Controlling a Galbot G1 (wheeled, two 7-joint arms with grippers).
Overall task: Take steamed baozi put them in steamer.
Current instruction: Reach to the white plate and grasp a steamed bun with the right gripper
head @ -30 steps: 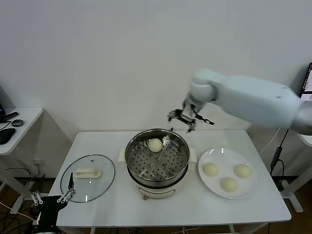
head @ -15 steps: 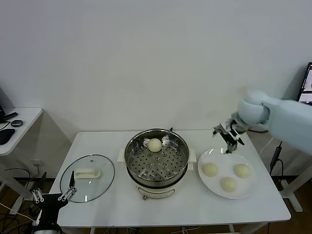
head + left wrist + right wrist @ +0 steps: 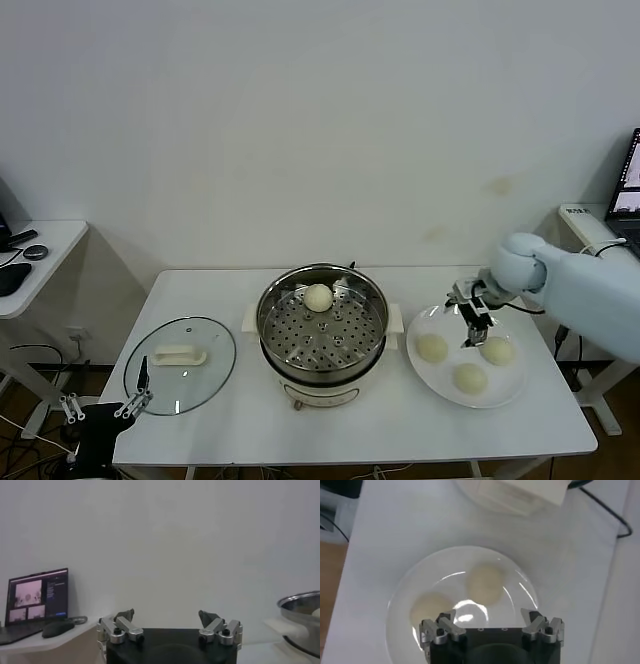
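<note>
- While one baozi [image 3: 318, 297] sits on the perforated floor of the steamer [image 3: 322, 322] at the centre of your head view, toward its far rim, three more baozi [image 3: 432, 348] [image 3: 497, 350] [image 3: 469, 378] lie on the white plate [image 3: 467, 356] to the right of centre.
- Your right gripper [image 3: 471, 313] hangs over the plate's far edge, between the two rear buns there, its fingers spread and holding nothing.
- From the right wrist camera you see those fingers [image 3: 439, 626] parted above the plate [image 3: 405, 595], with two buns [image 3: 485, 583] [image 3: 430, 608] showing beyond them; neither is touched.
- You can see the glass lid [image 3: 180, 363] with its white handle lying flat on the white table [image 3: 330, 425] at lower left of the head view, well apart from the steamer.
- Your left gripper [image 3: 104, 409] is parked at the lower left corner, off the table's edge just beside the lid, released and empty.
- A side desk [image 3: 35, 255] stands at the left edge.
</note>
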